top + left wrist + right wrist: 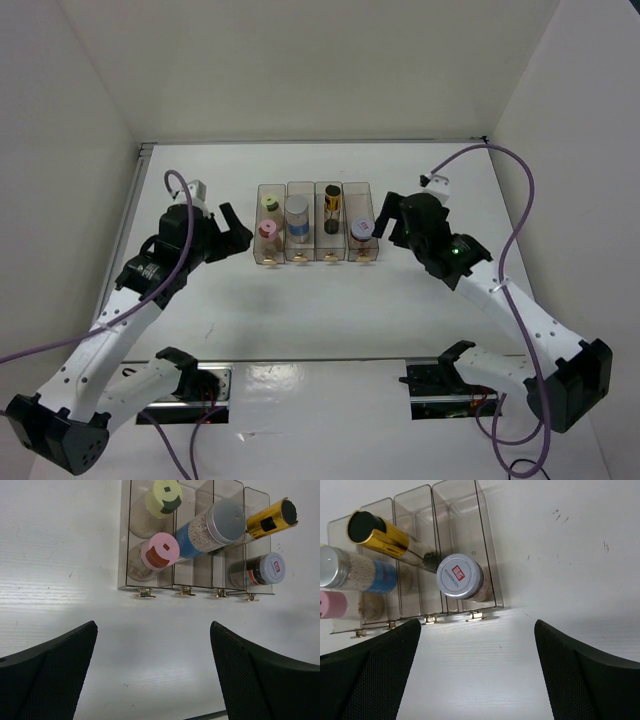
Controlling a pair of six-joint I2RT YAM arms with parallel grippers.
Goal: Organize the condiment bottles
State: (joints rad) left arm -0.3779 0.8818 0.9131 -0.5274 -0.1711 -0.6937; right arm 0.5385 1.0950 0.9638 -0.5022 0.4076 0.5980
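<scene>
Four clear bins stand in a row at mid table. The leftmost holds the cream bottle with yellow-green cap behind the pink-capped bottle. The second holds the wider clear bottle with blue label, the third the dark gold-capped bottle, the fourth the brownish bottle with purplish lid. All five show in the left wrist view. My left gripper is open and empty left of the bins. My right gripper is open and empty right of them, near the purplish-lid bottle.
White walls close in the table on the left, back and right. Purple cables loop over both arms. Two cut-outs with arm bases lie at the near edge. Small gold handles stick out at the bins' front.
</scene>
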